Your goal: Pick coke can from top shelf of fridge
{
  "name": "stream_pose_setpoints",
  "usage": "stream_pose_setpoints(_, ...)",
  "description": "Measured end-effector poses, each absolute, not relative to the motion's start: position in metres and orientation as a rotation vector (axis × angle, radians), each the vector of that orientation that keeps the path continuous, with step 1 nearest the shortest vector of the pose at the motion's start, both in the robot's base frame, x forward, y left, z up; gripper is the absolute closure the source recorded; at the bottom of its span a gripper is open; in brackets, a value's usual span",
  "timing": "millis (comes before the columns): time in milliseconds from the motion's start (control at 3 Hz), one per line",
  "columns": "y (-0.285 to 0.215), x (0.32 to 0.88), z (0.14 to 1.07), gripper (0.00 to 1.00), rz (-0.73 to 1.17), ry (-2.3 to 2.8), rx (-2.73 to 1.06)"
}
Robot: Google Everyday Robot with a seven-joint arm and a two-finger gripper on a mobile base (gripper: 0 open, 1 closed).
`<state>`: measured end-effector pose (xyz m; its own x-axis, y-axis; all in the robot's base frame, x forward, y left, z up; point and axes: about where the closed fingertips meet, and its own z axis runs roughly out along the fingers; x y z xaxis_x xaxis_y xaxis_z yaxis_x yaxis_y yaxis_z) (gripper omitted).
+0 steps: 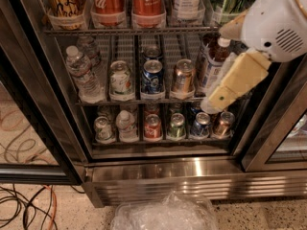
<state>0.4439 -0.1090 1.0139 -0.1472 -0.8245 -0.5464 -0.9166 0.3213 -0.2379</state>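
The fridge [192, 176] stands open in front of me. Its top shelf [124, 31] is a wire rack with clear trays, seen at the top edge of the view. Two red coke cans stand side by side on it, one [108, 4] to the left of the other [147, 1], with their tops cut off by the frame. A tan can with black script [67, 4] stands to their left. My gripper [230, 85], cream-coloured on a white arm [278, 23], hangs at the right in front of the middle rack, below and to the right of the coke cans.
The middle rack [144, 99] holds a water bottle [84, 73] and several cans. The lower rack holds more cans. A crumpled clear plastic bag [163, 214] lies on the floor in front. Cables [24, 205] lie at the lower left. A dark door frame [268, 128] stands at the right.
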Motion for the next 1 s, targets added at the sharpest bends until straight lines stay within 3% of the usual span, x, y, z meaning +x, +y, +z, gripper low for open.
stream_pose_setpoints(1000,-0.086,0.448,1.024,0.00,0.255,1.926,-1.489)
